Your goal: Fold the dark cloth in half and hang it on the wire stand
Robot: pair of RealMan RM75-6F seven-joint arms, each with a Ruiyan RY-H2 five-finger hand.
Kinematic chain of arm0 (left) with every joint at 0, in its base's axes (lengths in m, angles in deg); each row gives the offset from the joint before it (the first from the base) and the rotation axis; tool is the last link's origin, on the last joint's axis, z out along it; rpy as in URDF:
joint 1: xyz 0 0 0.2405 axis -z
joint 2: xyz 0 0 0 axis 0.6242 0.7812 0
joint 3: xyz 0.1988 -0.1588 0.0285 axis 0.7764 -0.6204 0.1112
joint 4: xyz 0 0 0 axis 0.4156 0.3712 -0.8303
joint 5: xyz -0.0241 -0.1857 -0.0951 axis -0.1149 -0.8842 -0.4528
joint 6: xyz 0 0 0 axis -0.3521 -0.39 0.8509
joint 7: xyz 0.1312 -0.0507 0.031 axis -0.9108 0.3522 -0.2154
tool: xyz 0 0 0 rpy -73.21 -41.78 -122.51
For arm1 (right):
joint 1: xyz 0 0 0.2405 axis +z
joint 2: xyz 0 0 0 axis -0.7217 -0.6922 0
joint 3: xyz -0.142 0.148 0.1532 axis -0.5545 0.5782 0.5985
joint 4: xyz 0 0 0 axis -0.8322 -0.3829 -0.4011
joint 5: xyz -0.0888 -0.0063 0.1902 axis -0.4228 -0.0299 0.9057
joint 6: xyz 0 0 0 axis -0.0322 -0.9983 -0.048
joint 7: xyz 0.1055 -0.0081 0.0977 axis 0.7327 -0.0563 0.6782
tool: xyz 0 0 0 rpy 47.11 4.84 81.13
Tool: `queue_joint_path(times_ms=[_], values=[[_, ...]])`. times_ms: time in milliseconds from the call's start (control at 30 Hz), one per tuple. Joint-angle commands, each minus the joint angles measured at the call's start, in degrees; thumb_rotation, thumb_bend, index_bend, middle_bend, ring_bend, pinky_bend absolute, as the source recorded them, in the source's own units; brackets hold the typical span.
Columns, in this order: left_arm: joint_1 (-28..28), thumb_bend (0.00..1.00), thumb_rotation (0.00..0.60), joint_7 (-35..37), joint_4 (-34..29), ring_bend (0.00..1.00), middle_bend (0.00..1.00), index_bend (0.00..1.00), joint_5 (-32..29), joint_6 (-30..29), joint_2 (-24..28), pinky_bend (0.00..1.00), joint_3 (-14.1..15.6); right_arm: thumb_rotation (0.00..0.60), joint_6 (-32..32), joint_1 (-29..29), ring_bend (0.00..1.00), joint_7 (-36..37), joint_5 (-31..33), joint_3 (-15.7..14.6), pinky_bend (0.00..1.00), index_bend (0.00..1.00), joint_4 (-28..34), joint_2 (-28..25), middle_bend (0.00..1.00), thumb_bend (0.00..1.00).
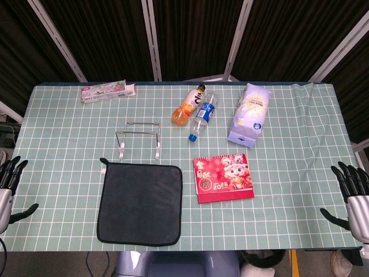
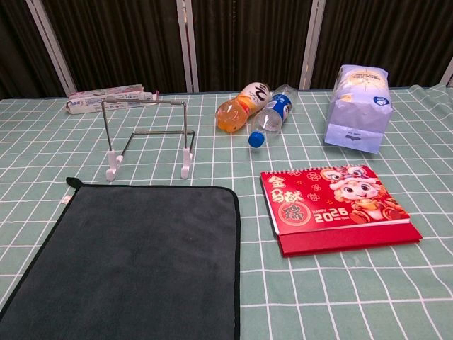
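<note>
The dark cloth (image 1: pixel 140 202) lies flat and unfolded on the checked table (image 1: pixel 300 144) at its near edge, with the wire stand (image 1: pixel 138 137) upright just behind it and not touching it. Left hand (image 1: pixel 10 183) and right hand (image 1: pixel 353 199) sit at opposite ends of the table's near edge, well apart from the cloth, fingers spread and holding nothing. Right of the cloth lies a red calendar (image 1: pixel 224 177); farther back lie an orange bottle (image 1: pixel 188 105) and a clear bottle (image 1: pixel 204 114) side by side, a white bag (image 1: pixel 250 113) and a long box (image 1: pixel 108 92).
</note>
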Motion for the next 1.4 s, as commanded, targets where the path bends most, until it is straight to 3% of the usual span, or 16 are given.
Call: queue_joint_path(times_ms=[33, 300, 433, 633, 800, 933, 1067, 1233, 1400], values=[[0.0, 0.00, 0.600, 0.1, 0.2, 0.00, 0.00, 0.00, 0.1, 0.0, 0.0, 0.00, 0.1, 0.600, 0.2, 0.1, 0.00, 0.1, 0.0, 0.0, 0.00, 0.02, 0.1, 0.0, 0.00, 0.00], [3.0, 0.00, 0.600, -0.5, 2.1, 0.00, 0.00, 0.00, 3.2, 3.1, -2.0, 0.00, -0.4, 0.600, 0.6, 0.1, 0.00, 1.0, 0.3, 0.2, 0.00, 0.07, 1.0, -0.8, 0.00, 0.00], [8.2, 0.00, 0.600, -3.5, 1.8, 0.00, 0.00, 0.00, 5.2, 9.4, -3.6, 0.00, -1.5, 0.600, 1.1, 0.1, 0.00, 1.2, 1.3, 0.4, 0.00, 0.08, 1.2, -1.1, 0.00, 0.00], [18.0, 0.00, 0.600, -13.7, -0.6, 0.00, 0.00, 0.00, 6.9, 21.4, -7.3, 0.00, -4.3, 0.600, 2.4, 0.3, 0.00, 1.0, 3.8, 1.2, 0.00, 0.13, 1.4, -1.3, 0.00, 0.00], [28.8, 0.00, 0.600, -22.3, 1.5, 0.00, 0.00, 0.00, 7.7, 33.6, -14.0, 0.00, -7.0, 0.600, 4.5, 0.8, 0.00, 0.5, 6.8, 2.1, 0.00, 0.14, 0.9, -1.1, 0.00, 0.00], [34.3, 0.01, 0.600, -25.7, 5.1, 0.00, 0.00, 0.00, 7.8, 39.2, -19.7, 0.00, -7.6, 0.600, 5.4, 0.9, 0.00, 0.3, 8.8, 2.6, 0.00, 0.15, 0.7, -1.1, 0.00, 0.00], [37.8, 0.12, 0.600, -27.1, 8.2, 0.00, 0.00, 0.08, 7.6, 42.3, -24.1, 0.00, -7.4, 0.600, 5.9, 0.8, 0.00, 0.2, 10.1, 3.0, 0.00, 0.06, 0.5, -1.2, 0.00, 0.00], [41.4, 0.30, 0.600, -27.5, 11.7, 0.00, 0.00, 0.18, 7.1, 45.2, -28.8, 0.00, -6.5, 0.600, 6.7, 0.6, 0.00, 0.1, 11.6, 3.2, 0.00, 0.09, 0.1, -1.2, 0.00, 0.00], [43.3, 0.33, 0.600, -26.0, 14.9, 0.00, 0.00, 0.26, 7.2, 46.0, -31.6, 0.00, -5.0, 0.600, 7.0, 0.3, 0.00, 0.4, 12.4, 3.3, 0.00, 0.08, -0.1, -1.3, 0.00, 0.00]])
